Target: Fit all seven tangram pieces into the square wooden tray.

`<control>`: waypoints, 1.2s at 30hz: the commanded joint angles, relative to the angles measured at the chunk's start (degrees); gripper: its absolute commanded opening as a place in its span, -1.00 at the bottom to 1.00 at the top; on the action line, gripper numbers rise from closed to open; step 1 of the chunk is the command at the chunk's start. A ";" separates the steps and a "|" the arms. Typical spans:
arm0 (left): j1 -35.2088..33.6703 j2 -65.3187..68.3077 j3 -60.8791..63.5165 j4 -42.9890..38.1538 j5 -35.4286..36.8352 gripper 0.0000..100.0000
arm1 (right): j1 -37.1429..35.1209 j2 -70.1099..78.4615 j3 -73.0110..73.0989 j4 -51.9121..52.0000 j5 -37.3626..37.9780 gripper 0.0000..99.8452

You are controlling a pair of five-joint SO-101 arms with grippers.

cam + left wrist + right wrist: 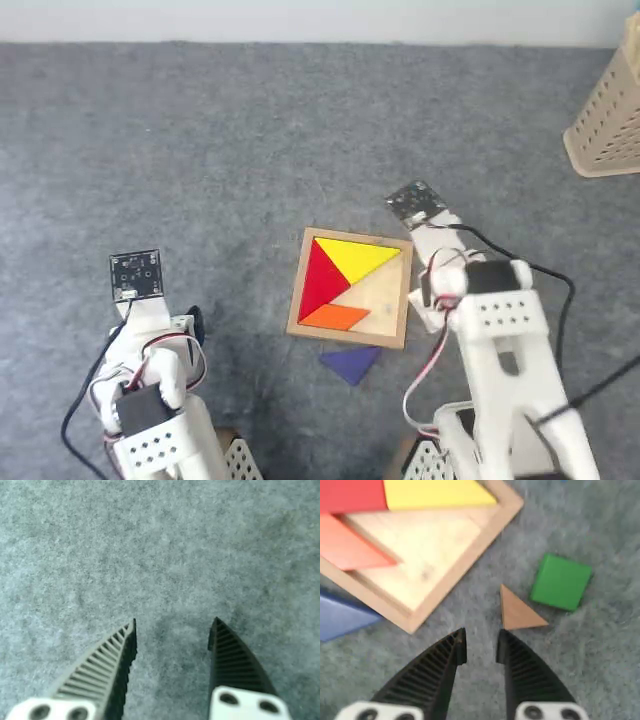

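Brown and small, the triangle (519,612) nearest the right claw (481,642) is the piece the coming move turns on. It lies flat on the grey carpet (605,650) just beyond the tip of one finger, offset to the side away from the wooden tray (465,575), so the claw's centreline runs between the tray's edge and the triangle rather than over it. One short edge of the triangle runs roughly in line with that finger, and its long edge faces the green square (561,581), just beside it but apart. The right claw stands only narrowly parted and holds nothing; it would probably have to widen and shift away from the tray to straddle the piece. The tray holds a red triangle (320,278), a yellow triangle (355,258) and an orange parallelogram (335,317), with bare wood along the edge facing the brown triangle. A blue triangle (350,362) lies on the carpet just outside the tray's edge nearest the arms' bases. The left claw (172,635), wide open and empty, hangs over bare carpet well apart on the tray's other side, so the right arm is plainly nearer.
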 commanded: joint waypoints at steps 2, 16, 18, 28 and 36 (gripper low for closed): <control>0.00 -0.70 -1.10 0.18 0.53 -0.55 | 1.63 5.93 -3.16 0.57 7.47 -0.73; 0.00 -0.70 -1.10 0.18 0.53 -0.55 | 5.41 13.67 -4.84 -8.13 18.73 -0.73; 0.00 -0.70 -1.10 0.18 0.53 -0.55 | 7.52 13.67 -7.21 -7.87 18.64 -0.73; 0.00 -0.70 -1.10 0.18 0.53 -0.55 | 8.57 13.67 -11.16 -5.32 15.30 -0.53; 0.00 -0.70 -1.10 0.18 0.53 -0.55 | 8.48 22.46 -22.07 -0.92 9.41 -0.53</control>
